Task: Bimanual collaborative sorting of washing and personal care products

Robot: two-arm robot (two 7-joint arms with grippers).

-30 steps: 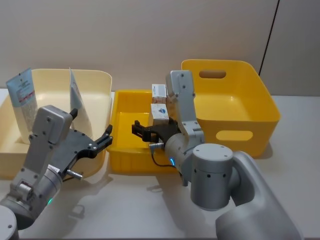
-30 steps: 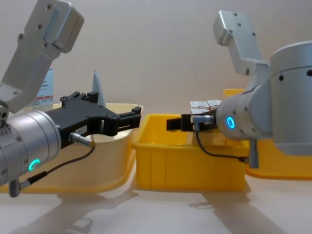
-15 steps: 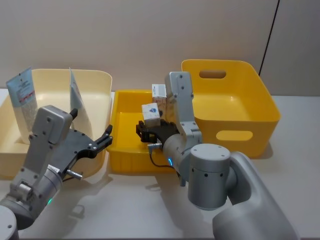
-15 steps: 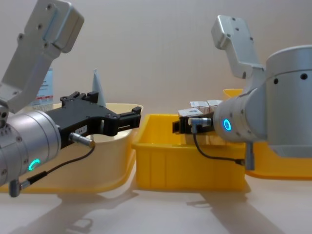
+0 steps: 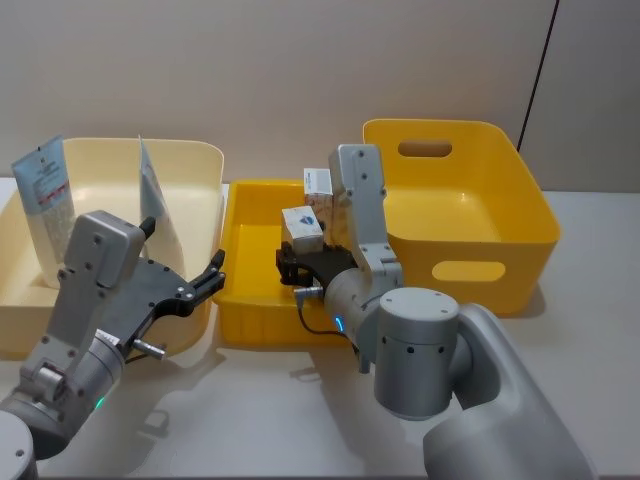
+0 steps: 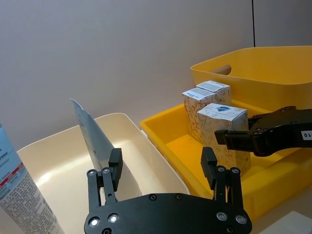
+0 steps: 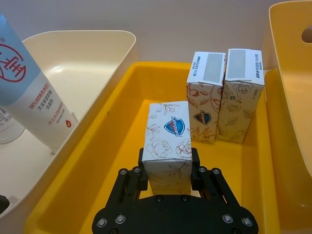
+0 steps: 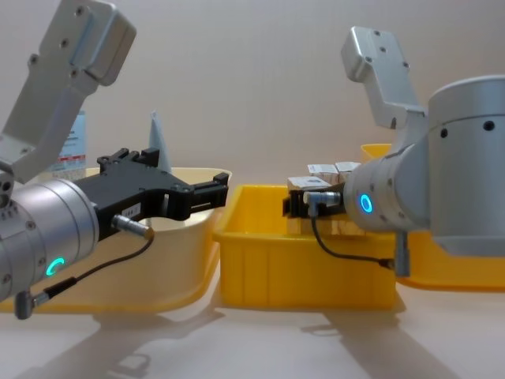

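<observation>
My right gripper (image 7: 168, 163) is shut on a small cream carton (image 7: 168, 139) with a floral face, over the middle of the yellow tray (image 7: 105, 146). The fingers hide the carton's base. In the head view the carton (image 5: 302, 224) stands just above the right gripper (image 5: 292, 268). Two more cartons (image 7: 204, 97) (image 7: 240, 95) stand upright side by side at the tray's back wall. Two white tubes (image 5: 45, 200) (image 5: 155, 200) lean in the cream bin (image 5: 195, 160). My left gripper (image 5: 205, 280) hangs open over that bin's right wall, holding nothing.
A large yellow bin with handle slots (image 5: 470, 200) stands right of the tray, its wall close beside my right arm. The cream bin's wall (image 7: 92, 73) borders the tray on the left. Bare tabletop (image 5: 250, 400) lies in front of the bins.
My right gripper went from open to shut on the front carton and drew it left, away from the back cartons, toward the tray's middle. The left arm has not moved.
</observation>
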